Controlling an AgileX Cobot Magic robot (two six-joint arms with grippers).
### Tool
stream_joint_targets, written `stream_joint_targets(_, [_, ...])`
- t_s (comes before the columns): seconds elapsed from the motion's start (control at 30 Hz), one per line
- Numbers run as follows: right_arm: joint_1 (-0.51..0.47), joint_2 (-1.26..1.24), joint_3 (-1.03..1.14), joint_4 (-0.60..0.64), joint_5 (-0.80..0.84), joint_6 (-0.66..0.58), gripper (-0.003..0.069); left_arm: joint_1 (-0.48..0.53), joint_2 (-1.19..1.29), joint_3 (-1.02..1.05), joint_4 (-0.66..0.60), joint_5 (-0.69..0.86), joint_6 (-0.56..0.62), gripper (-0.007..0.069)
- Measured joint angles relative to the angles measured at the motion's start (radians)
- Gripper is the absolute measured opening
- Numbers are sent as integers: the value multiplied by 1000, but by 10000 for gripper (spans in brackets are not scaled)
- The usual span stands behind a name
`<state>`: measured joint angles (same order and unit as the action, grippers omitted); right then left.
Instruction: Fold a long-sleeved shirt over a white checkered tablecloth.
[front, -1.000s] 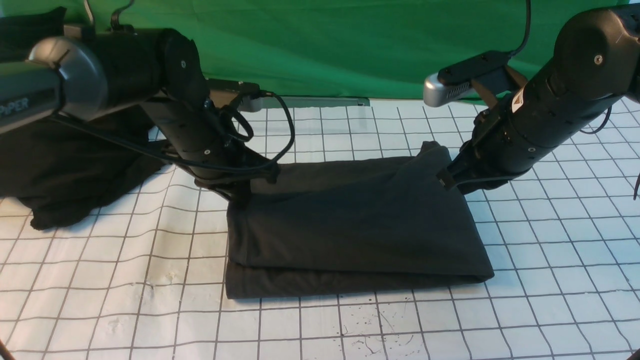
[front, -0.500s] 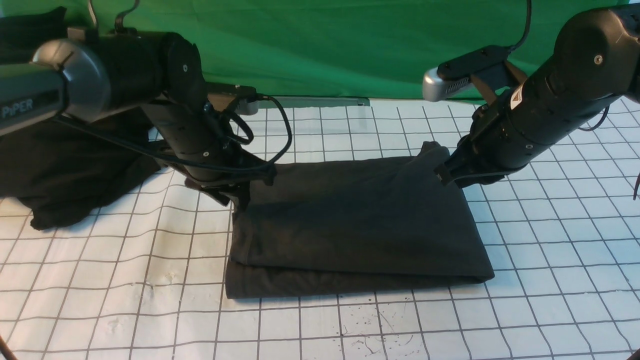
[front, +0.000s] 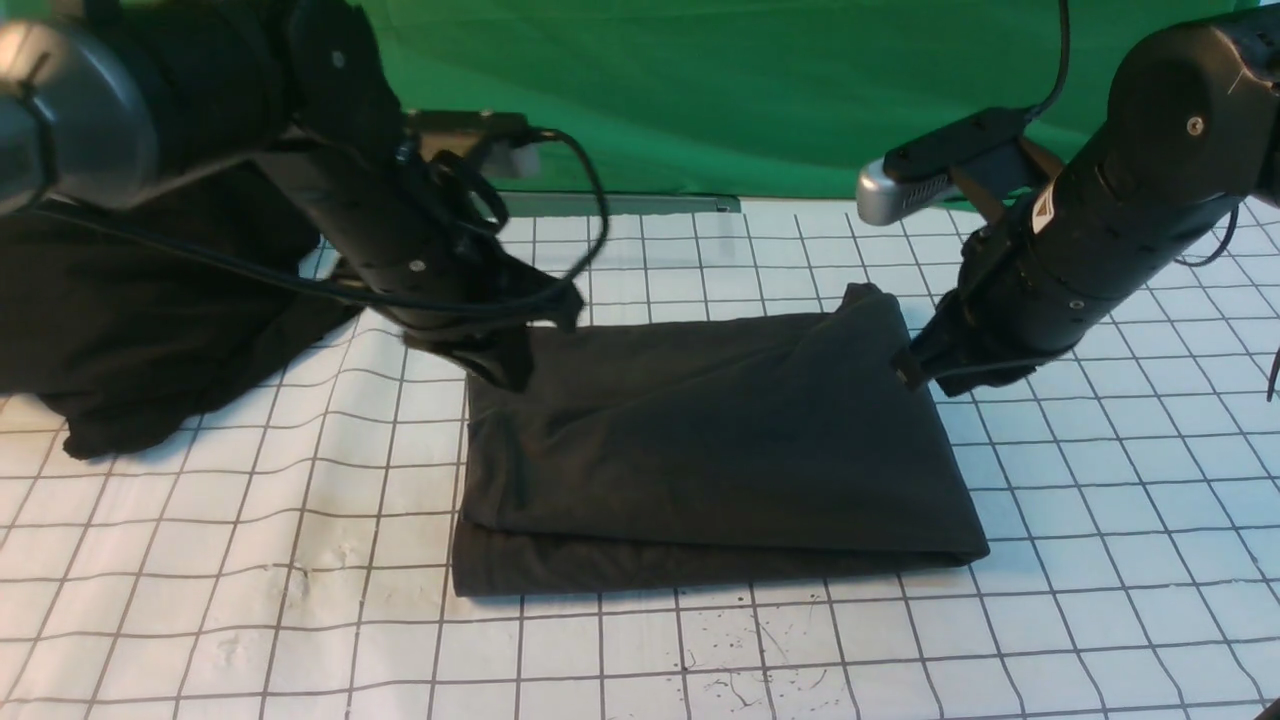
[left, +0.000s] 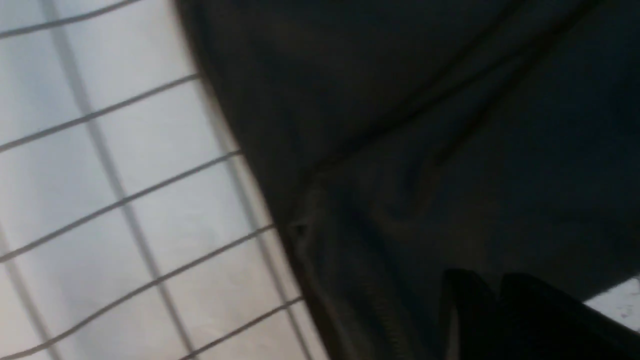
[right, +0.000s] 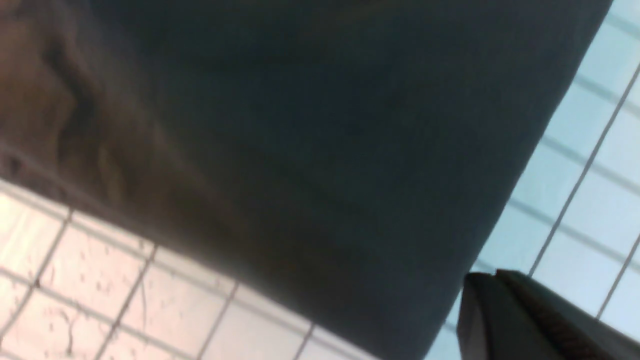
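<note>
The long-sleeved shirt lies folded into a dark charcoal rectangle in the middle of the white checkered tablecloth, with no print showing. My left gripper hangs just above the shirt's far left corner. In the left wrist view its dark fingertips stand almost together over the shirt, with nothing seen between them. My right gripper is shut and empty at the shirt's far right edge. The right wrist view shows the right gripper over the tablecloth, just beside the cloth edge.
A blacker shapeless heap of cloth lies at the far left, partly under my left arm. A green backdrop closes off the back behind a metal rail. Ink specks mark the tablecloth near the front.
My left arm has risen off the shirt's far left corner and moved slightly right. My right gripper has barely moved. The shirt stays flat.
</note>
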<state>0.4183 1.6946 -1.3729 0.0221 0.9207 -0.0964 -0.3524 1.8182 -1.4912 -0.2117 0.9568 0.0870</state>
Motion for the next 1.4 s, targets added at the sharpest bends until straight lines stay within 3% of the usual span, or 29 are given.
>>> stream_joint_targets(0.1, [0, 1, 33, -1, 20, 0, -6, -24, 20, 54, -20, -15, 16, 3])
stream_joint_targets(0.3, [0, -21, 46, -1, 38, 26, -6, -20, 76, 230, 27, -138, -39, 0])
stream_joint_targets(0.47, [0, -148, 50, -2, 44, 29, -6, -19, 45, 235, 26, -112, -41, 0])
stream_joint_targets(0.77, [0, -570, 60, -5, -32, 40, -6, -19, -305, 220, 26, -70, -41, 0])
stream_joint_targets(0.97, [0, -977, 280, -8, -423, 41, -6, -19, -677, 298, 23, -111, -41, 0])
stream_joint_targets(1.07, [0, -1226, 499, -8, -662, 13, -5, -19, -927, 433, 25, -178, -79, 0])
stream_joint_targets(1.4, [0, -1681, 979, -10, -1001, -17, 0, -19, -1470, 866, 26, -391, -246, 0])
